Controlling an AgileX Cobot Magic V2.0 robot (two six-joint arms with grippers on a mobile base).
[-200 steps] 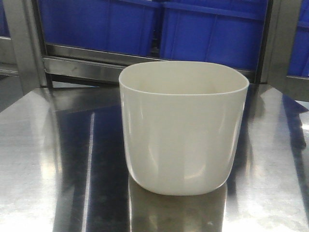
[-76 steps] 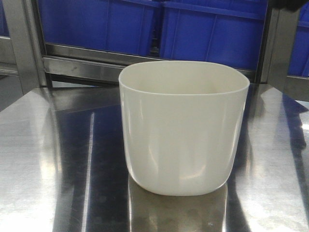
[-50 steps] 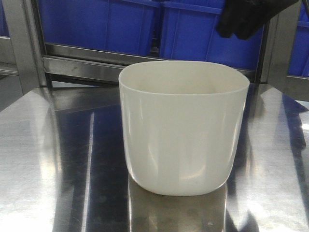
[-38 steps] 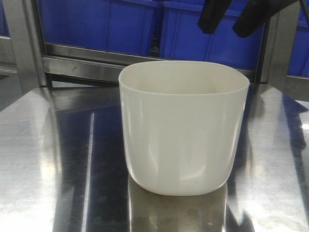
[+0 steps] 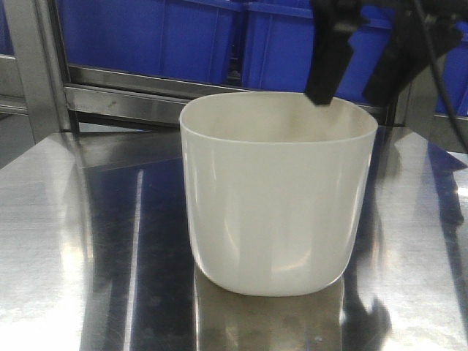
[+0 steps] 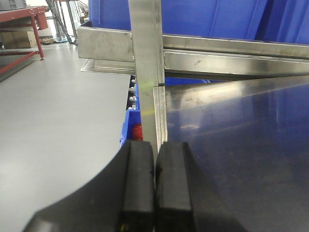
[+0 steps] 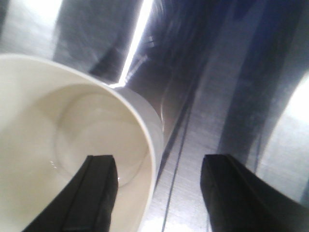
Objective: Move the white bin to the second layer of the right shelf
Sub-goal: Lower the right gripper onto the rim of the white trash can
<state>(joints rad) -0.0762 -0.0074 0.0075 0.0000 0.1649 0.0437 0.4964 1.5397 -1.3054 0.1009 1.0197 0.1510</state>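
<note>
The white bin (image 5: 276,212) stands upright on the shiny steel table (image 5: 80,248), with its open side up and nothing inside it. The right end effector (image 5: 358,73) hangs just above the far right part of the bin's rim. Its two black fingers are spread wide and they grip nothing.

In the right wrist view, one finger (image 7: 94,193) is over the inside of the bin and the other finger (image 7: 231,193) is over the bare table outside it. The rim of the bin's wall passes between them, nearer to the inner finger. Neither finger seems to touch the wall.

The left end effector (image 6: 154,193) is fully closed, its two fingers pressed flat against each other with nothing between them. Straight ahead of it a steel post (image 6: 147,72) rises at the edge of the table. The dark table top lies ahead and to its right, and the grey floor (image 6: 58,111) is to its left. Beyond the post a steel rail (image 6: 231,53) runs across, and blue crates (image 6: 217,19) stand above that rail.
</note>
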